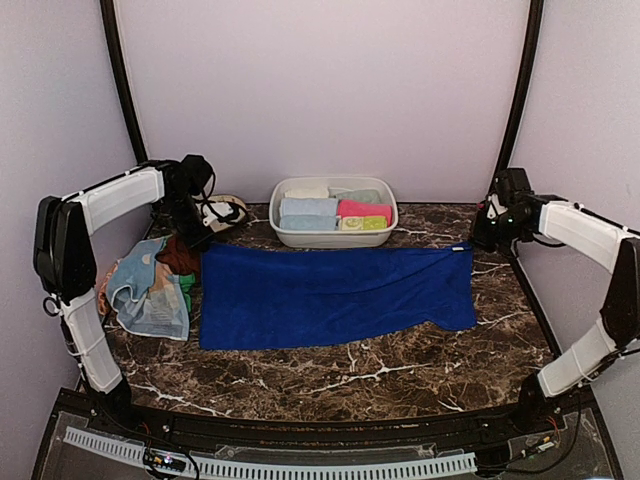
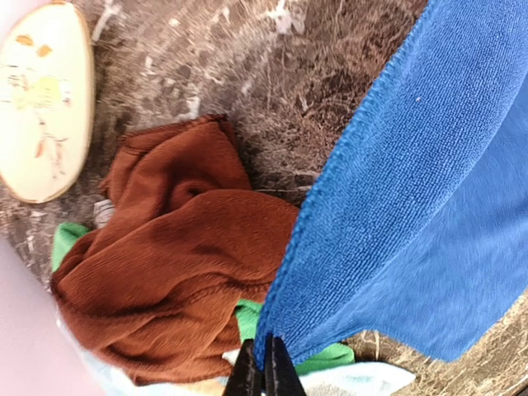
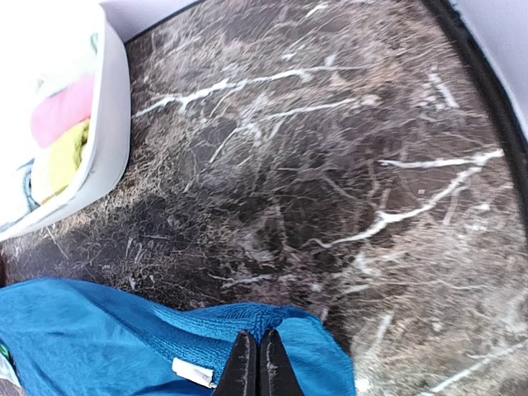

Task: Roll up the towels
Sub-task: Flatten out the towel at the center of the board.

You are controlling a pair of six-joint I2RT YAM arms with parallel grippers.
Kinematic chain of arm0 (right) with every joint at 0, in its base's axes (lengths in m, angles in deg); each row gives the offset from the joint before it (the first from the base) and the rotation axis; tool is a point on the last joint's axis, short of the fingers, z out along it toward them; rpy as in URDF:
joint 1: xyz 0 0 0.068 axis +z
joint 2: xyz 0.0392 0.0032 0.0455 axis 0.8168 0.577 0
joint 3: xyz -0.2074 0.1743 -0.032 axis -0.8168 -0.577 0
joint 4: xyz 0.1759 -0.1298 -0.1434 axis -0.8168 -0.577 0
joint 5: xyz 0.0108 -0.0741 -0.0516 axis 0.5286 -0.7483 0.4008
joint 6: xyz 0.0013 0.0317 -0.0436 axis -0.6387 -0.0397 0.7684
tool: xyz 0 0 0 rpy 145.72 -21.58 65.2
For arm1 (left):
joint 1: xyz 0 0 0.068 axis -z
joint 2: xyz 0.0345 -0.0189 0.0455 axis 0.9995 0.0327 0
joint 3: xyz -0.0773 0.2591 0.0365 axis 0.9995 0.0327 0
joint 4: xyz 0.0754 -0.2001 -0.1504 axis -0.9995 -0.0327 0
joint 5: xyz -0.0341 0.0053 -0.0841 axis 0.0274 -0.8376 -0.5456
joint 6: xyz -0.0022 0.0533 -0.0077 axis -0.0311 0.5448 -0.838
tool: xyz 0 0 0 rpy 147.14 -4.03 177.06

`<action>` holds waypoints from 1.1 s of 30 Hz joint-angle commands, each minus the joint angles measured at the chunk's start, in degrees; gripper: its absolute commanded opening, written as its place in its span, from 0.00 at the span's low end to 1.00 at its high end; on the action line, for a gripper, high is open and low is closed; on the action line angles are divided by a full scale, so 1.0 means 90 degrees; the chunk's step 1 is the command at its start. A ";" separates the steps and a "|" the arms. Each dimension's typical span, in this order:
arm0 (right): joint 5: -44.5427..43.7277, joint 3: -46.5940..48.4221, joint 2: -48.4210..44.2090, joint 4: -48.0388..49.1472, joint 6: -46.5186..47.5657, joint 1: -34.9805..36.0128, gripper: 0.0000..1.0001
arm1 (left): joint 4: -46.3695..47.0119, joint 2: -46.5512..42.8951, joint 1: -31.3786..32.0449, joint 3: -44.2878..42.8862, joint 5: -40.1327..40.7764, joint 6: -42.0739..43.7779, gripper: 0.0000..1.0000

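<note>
A royal blue towel (image 1: 335, 295) lies spread across the middle of the marble table. My left gripper (image 1: 200, 240) is at its far left corner; in the left wrist view that gripper (image 2: 264, 367) is shut, with the blue towel's (image 2: 412, 190) corner pinched between its black fingers and lifted. My right gripper (image 1: 480, 238) is at the far right corner. The right wrist view has it (image 3: 252, 363) shut on a raised fold of the blue towel's (image 3: 99, 338) edge, beside a white label. Other loose towels are heaped at the left (image 1: 150, 285), among them a rust-brown one (image 2: 173, 264) and a green one (image 2: 330, 356).
A white oval tub (image 1: 330, 240) at the back centre holds several rolled towels, including a pink one (image 3: 62, 107); its wall (image 3: 111, 140) is to the right gripper's left. A cream leaf-pattern plate (image 2: 41, 99) lies behind the heap. Dark table edges run along both sides.
</note>
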 commanded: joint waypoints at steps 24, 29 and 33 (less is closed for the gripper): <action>0.0167 0.0861 -0.3932 -0.3357 -0.0049 -0.0097 0.00 | -0.1965 -0.4039 0.0770 -0.0007 -0.0508 -0.0797 0.00; 0.0057 0.1121 -0.4244 -0.4029 -0.0052 -0.0094 0.00 | -0.2489 -0.4692 0.0771 0.0090 -0.0609 -0.0704 0.00; -0.0084 0.0758 -0.4114 -0.3891 -0.0152 -0.0094 0.00 | -0.2257 -0.4779 0.0768 0.0551 -0.0472 -0.0570 0.00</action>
